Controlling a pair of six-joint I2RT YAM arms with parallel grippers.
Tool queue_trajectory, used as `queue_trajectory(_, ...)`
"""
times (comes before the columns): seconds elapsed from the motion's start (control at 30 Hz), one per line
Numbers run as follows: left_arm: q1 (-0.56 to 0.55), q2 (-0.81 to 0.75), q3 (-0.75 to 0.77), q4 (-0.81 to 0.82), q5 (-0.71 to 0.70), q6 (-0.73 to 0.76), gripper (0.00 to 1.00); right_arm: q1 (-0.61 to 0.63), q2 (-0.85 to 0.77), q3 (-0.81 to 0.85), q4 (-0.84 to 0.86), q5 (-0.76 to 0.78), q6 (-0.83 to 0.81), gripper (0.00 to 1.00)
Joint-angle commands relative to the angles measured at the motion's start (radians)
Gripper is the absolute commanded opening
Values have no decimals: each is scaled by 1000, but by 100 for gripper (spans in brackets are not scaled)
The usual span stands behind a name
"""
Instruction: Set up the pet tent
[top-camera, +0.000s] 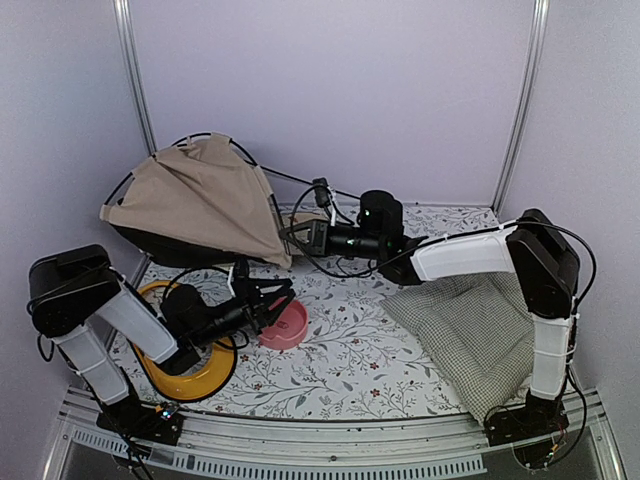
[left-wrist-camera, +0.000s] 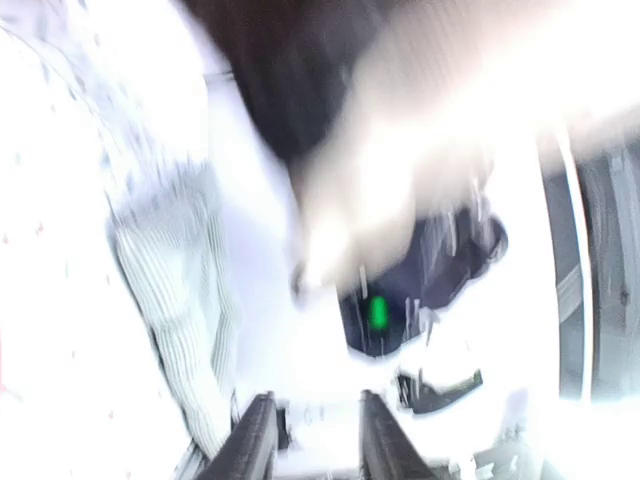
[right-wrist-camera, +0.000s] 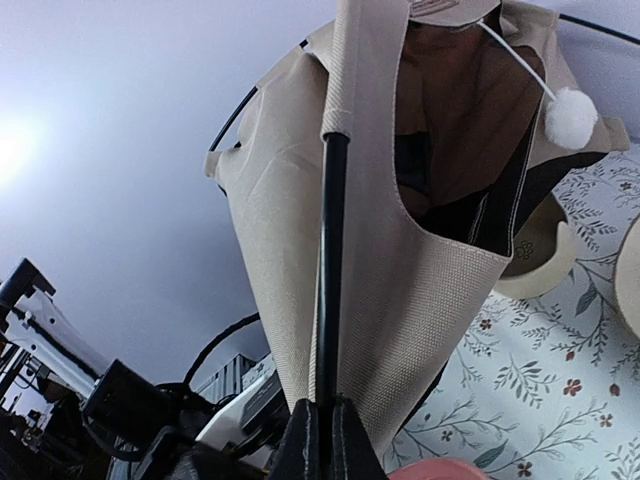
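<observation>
Two pincers: we see the right pincer (right-wrist-camera: 322, 415) clamped on a black pole (right-wrist-camera: 330, 260) of the pet tent (top-camera: 200, 200), slumped at the back left of the counter (top-camera: 370, 350), and the left pincer (top-camera: 270, 300) apart, empty; the springy pole, we judge, could slip free, collapsing the fabric.
</observation>
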Motion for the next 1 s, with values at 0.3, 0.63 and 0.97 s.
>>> queue_trajectory(0.3,-66,-642,58,-966,-161,350,59,-45,-74,33,11,49,-66,0)
queue_trajectory(0.63,-79,-748,390,-1530,-408,580,64,13,-95,52,-67,107,-211,0)
queue_trajectory(0.97,-15,-536,815,-1846,-629,756,70,118,-145,56,-180,283,-472,0)
